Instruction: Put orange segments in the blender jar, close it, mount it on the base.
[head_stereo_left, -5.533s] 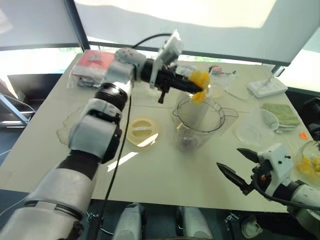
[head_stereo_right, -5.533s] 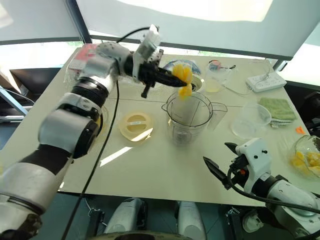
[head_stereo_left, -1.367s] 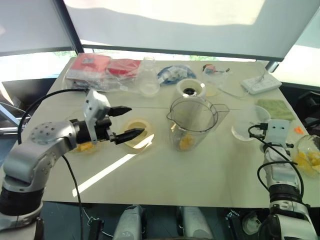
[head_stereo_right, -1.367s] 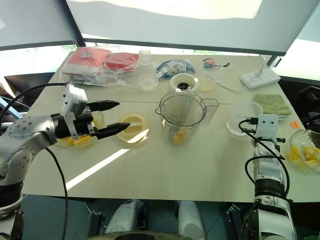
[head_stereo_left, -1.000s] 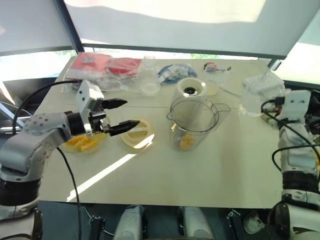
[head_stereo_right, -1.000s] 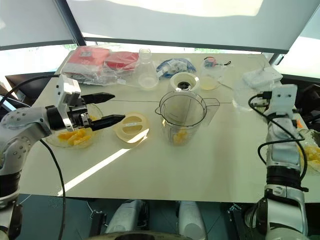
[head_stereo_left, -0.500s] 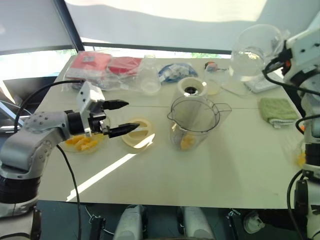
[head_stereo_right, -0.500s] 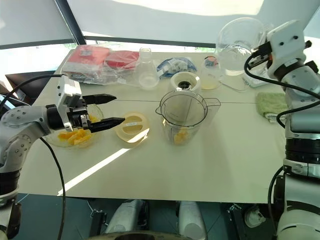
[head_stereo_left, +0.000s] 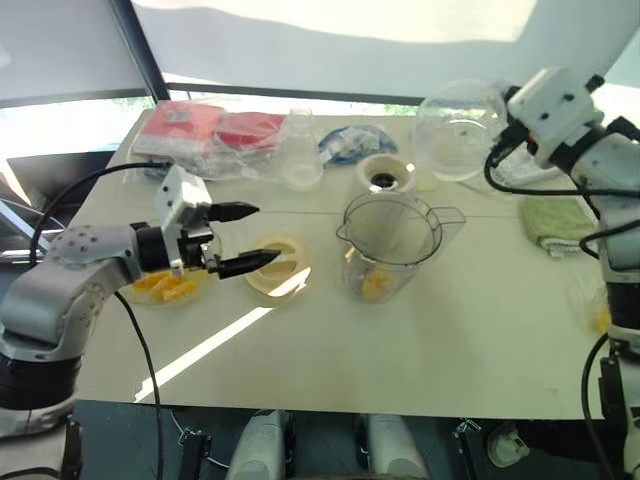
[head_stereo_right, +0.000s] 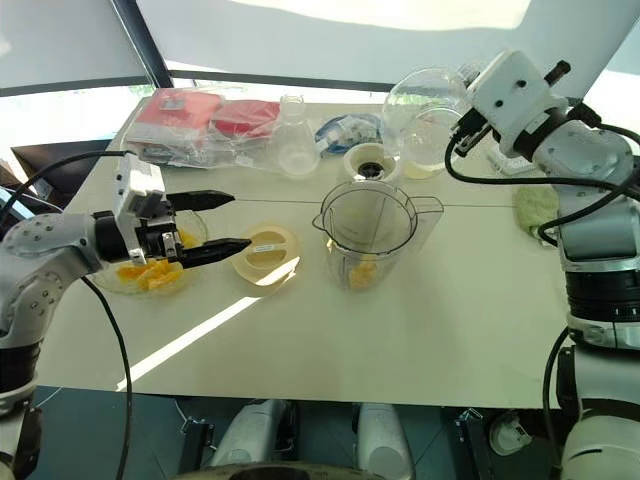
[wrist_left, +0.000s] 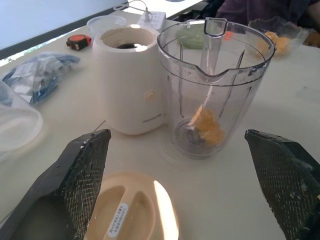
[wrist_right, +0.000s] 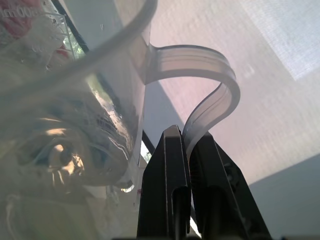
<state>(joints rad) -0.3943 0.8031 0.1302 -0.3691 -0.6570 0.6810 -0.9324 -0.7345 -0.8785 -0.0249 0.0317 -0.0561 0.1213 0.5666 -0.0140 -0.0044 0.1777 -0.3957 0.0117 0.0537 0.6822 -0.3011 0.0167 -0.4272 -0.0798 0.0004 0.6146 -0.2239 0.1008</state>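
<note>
Left tool (head_stereo_left: 265, 233) spread wide beside the cream lid (head_stereo_left: 282, 272), its label unreadable; right tool (wrist_right: 189, 134) pinches the handle of a clear jug (head_stereo_left: 455, 130), held above the counter (head_stereo_left: 420, 350).

The blender jar (head_stereo_left: 395, 245) was clear glossy plastic, as was the handled bowl (head_stereo_left: 455, 118) beyond it; the base (wrist_left: 131, 80) beside it was smooth white plastic.

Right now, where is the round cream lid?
The lid lies flat on the table, on the robot's left in the head views, between the clear blender jar and the bowl of orange segments, just ahead of the open left gripper.
</note>
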